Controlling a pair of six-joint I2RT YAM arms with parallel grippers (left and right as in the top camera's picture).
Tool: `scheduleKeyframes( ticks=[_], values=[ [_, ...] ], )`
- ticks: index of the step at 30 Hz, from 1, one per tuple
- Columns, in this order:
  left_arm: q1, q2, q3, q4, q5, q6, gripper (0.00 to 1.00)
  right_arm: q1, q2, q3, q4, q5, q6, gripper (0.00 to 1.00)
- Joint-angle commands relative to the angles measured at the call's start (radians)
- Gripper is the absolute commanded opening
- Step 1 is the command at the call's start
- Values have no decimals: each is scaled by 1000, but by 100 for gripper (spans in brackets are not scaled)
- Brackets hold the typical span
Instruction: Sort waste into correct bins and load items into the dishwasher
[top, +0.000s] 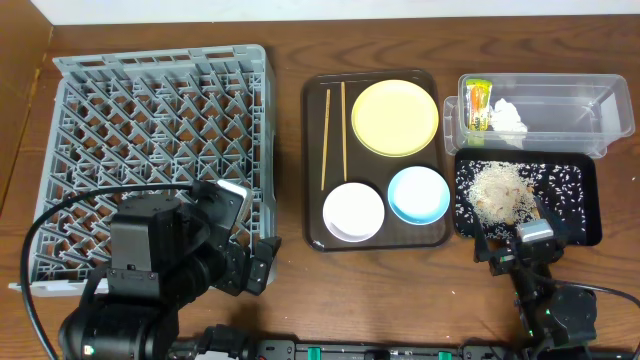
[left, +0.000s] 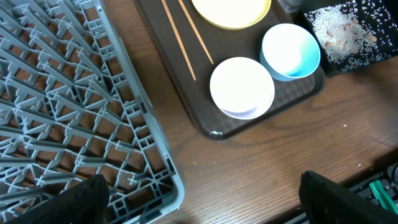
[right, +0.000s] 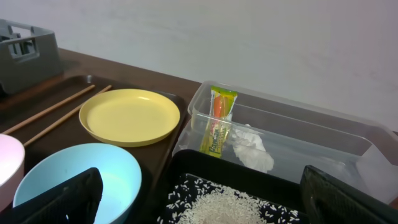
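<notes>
The grey dish rack (top: 150, 140) fills the left; its corner shows in the left wrist view (left: 74, 112). The brown serving tray (top: 372, 168) holds two chopsticks (top: 333, 135), the yellow plate (top: 395, 117), the white bowl (top: 353, 212) and the light blue bowl (top: 418, 194). The clear tub (top: 570, 115) holds the snack wrapper (top: 480, 105) and the tissue (top: 510, 115). The black tray (top: 596, 215) holds rice scraps (top: 500, 190). My left gripper (top: 258, 265) (left: 205, 202) is open and empty at the rack's near right corner. My right gripper (top: 515, 242) (right: 205, 205) is open and empty over the black tray's near edge. No small white cup is in view.
In the right wrist view the wrapper (right: 219, 124) stands against the tub wall beside the tissue (right: 252, 149), with the plate (right: 130, 115) and blue bowl (right: 81, 174) to the left. Bare wooden table lies between the rack and the serving tray.
</notes>
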Motion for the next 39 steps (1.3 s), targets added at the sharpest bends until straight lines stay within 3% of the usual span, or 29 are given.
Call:
scheduleKeyframes(
  ticks=[1,16,22,23,25,27,30,39],
  values=[
    [-5,-1,10,-2,-6,20,98,-6,-7,-2,-5,10,12,99],
    [-5,-1,10,13,-5,19,98,-6,-7,-2,-5,10,12,99],
    [-5,5,7,147,162,19,98,-6,-7,-2,-5,10,12,99],
    [-5,11,6,190,182,-6,98,-6,-7,-2,-5,10,12,99],
    [-5,42,6,299,145,-215,98,-6,-7,-2,-5,10,12,99],
    [-6,100,7,354,122,-340,98,-6,-7,-2,-5,10,12,99],
    [-28,243,23,358,55,-390,98,-6,-7,-2,-5,10,12,99],
    [-209,771,167,394,-297,-406,98,-7,-7,-2,-5,10,12,99]
  ],
)
